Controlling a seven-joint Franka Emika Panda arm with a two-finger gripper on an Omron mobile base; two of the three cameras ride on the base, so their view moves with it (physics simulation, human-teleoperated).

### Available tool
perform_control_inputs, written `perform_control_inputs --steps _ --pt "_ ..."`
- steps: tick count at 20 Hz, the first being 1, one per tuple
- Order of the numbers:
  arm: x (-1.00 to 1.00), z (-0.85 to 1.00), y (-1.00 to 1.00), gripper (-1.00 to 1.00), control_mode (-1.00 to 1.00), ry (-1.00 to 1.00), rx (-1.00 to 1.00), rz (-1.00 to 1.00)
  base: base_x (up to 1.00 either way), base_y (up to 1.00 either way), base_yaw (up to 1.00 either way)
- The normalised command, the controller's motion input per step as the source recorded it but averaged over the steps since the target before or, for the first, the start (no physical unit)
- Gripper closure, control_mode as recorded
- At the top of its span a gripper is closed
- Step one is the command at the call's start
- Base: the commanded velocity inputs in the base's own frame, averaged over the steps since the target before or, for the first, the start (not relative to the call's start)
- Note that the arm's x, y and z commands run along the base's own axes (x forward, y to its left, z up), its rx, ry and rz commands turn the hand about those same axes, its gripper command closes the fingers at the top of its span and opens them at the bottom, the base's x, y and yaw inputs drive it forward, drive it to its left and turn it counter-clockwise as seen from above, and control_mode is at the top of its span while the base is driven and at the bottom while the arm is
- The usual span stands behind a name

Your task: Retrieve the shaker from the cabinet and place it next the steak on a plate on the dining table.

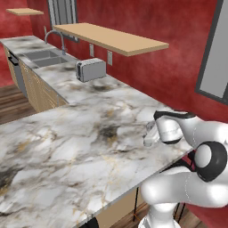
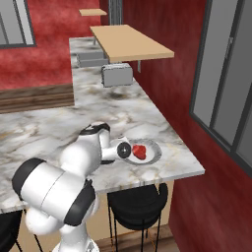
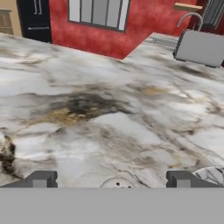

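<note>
Gripper [image 3: 111,178] released, jaws wide around shaker [image 3: 116,183] top | shaker beside plate [image 2: 153,156] with steak [image 2: 139,151] | advice: lift straight up, avoid tipping shaker.

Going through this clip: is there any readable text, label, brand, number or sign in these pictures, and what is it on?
None can be read.
Toaster: plain silver sides, no brand or label visible.
Plate with the steak: no print.
Shelf board and marble counter top: only wood grain and veins.
Robot arm: plain white and dark shells, no marking that can be made out.
</note>
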Motion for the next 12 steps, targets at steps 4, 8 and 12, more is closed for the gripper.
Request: perform_control_inputs --steps 4,8,12 --pt "-0.01 0.66 -0.01 -1.0 -1.0 -0.01 -0.01 0.05 0.0 0.0 0.0" --pt "-0.33 0.86 -0.04 -1.0 -1.0 -0.07 -0.04 0.1 0.0 0.0 0.0" --pt "-0.5 1.0 0.0 -1.0 -1.0 0.0 -0.04 0.09 0.0 0.0 0.0"
